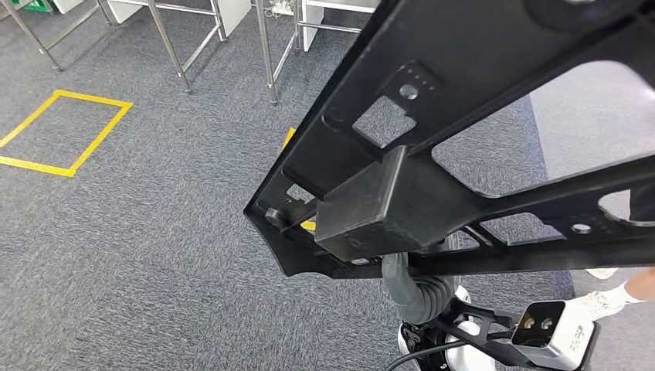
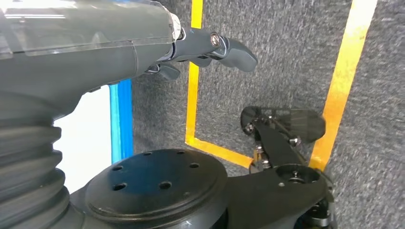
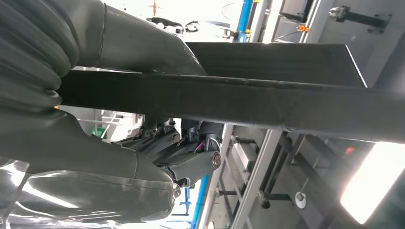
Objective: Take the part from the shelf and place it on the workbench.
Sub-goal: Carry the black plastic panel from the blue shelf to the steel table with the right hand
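A large black frame part [image 1: 463, 116] with cut-out openings and bolt holes is held up close in the head view, stretching from the middle to the right edge. My right hand [image 3: 143, 119] grips one of its flat bars [image 3: 267, 102], the thumb on one side and the darker fingers on the other. In the head view the ribbed wrist cover [image 1: 421, 297] of that arm shows just beneath the part. My left hand [image 2: 210, 47] hangs over the carpet holding nothing, its thumb stretched out.
Grey carpet [image 1: 154, 232] with a yellow tape square [image 1: 66, 131] lies at the left. Metal table legs [image 1: 266, 46] stand along the back. A person's foot [image 1: 618, 297] is at the right edge. A pale floor strip [image 1: 595, 116] lies at the right.
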Action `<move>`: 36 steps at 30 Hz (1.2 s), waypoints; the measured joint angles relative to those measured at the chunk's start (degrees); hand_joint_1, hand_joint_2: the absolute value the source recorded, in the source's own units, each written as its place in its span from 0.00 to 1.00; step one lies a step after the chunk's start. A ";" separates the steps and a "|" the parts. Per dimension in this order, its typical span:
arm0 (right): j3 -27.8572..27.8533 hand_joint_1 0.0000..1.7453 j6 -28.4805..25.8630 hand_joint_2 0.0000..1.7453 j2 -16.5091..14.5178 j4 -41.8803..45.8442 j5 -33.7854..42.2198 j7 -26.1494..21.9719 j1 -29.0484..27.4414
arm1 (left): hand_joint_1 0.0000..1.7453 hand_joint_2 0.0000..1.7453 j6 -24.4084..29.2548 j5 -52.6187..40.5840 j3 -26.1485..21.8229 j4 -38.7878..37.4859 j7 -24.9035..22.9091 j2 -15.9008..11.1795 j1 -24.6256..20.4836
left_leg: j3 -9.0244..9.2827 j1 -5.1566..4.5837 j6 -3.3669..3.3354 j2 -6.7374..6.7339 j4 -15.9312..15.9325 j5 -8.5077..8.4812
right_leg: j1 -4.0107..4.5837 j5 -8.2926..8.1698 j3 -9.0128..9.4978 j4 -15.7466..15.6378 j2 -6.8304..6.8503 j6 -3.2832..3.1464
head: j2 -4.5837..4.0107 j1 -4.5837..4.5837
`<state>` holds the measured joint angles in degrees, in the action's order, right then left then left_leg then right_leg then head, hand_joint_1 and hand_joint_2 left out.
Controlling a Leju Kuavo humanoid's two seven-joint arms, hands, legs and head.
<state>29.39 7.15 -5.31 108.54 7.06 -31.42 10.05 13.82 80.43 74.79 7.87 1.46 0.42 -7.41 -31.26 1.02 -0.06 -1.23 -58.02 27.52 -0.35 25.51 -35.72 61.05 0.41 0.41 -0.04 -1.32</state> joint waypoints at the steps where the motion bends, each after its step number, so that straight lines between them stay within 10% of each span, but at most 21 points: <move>1: 0.01 1.00 -0.04 1.00 0.03 0.08 -0.01 0.00 0.09 | 0.00 1.00 0.08 0.01 0.08 0.00 -0.09 0.01 -0.02 | 0.03 -0.03 0.29 -0.05 0.04 0.07 | 0.23 -0.17 0.82 -1.68 0.12 -0.28 | 0.00 -0.01; 5: 0.07 1.00 -0.37 1.00 0.07 0.26 -0.02 0.00 0.34 | 0.00 1.00 0.19 0.05 0.19 0.00 -0.10 -0.02 -0.08 | 0.04 0.03 1.49 -0.07 -0.42 0.83 | 0.16 -0.12 1.28 -2.68 -0.27 -1.25 | -0.01 -0.04; 9: 0.20 1.00 -0.76 1.00 0.08 0.28 0.04 -0.02 0.76 | 0.00 1.00 0.08 0.23 0.23 0.00 -0.04 -0.07 -0.02 | -6.22 0.10 1.99 0.73 -13.07 6.81 | -0.05 -0.09 1.82 -3.17 -0.52 -2.18 | 0.00 0.12; 11: 0.29 1.00 -0.83 1.00 0.11 0.28 0.12 -0.01 0.75 | 0.00 1.00 0.06 0.36 0.24 0.00 -0.02 -0.07 0.00 | -8.26 0.10 2.12 0.75 -16.14 6.62 | 0.04 0.11 1.94 -3.01 -0.78 -2.25 | 0.00 0.10; 15: 0.65 1.00 -1.71 1.00 0.27 0.27 0.67 -0.07 1.01 | 0.00 1.00 0.16 0.42 0.37 0.00 -0.11 -0.11 0.03 | -2.82 0.00 1.52 1.01 -3.23 -0.74 | 0.18 0.96 2.36 -2.25 -1.39 -1.65 | 0.00 0.11; 21: 1.27 1.00 -2.34 1.00 0.73 0.27 1.10 -0.23 1.60 | 0.00 1.00 0.30 0.72 0.62 0.00 -0.28 -0.11 0.02 | -1.66 -0.02 -0.28 1.10 0.00 -1.52 | 0.05 2.46 1.29 -0.19 -1.24 0.03 | 0.00 0.04; 26: 1.52 1.00 -2.72 1.00 1.22 0.07 1.49 -0.57 1.86 | 0.00 1.00 0.41 1.01 0.62 0.00 -0.28 -0.15 0.08 | -1.50 0.04 -0.82 0.92 0.14 -1.42 | -0.42 7.75 -5.97 13.82 -0.88 0.97 | 0.00 -0.02; 30: 1.79 1.00 -2.87 1.00 1.45 -0.08 2.03 -0.66 2.29 | 0.00 1.00 0.41 1.15 0.62 0.00 -0.28 -0.09 0.08 | -0.81 -0.04 -0.23 0.99 0.08 -0.91 | -0.29 0.80 -0.34 1.45 -0.38 0.26 | -0.01 -0.01; 36: 2.13 1.00 -2.91 1.00 1.48 -0.13 2.27 -0.62 2.81 | 0.00 1.00 0.41 1.46 0.62 0.00 -0.26 -0.12 -0.04 | -0.78 -0.20 1.59 0.77 -0.86 0.40 | -0.11 0.20 1.97 -3.01 -0.53 -1.37 | 0.00 0.12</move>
<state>31.52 4.24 -3.82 108.41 9.33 -32.04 12.86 14.23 81.89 75.41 7.87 1.20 0.30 -7.45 -32.04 0.82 1.54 -0.45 -58.88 27.92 -0.46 25.72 -33.74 58.04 -0.12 -0.95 -0.04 -1.20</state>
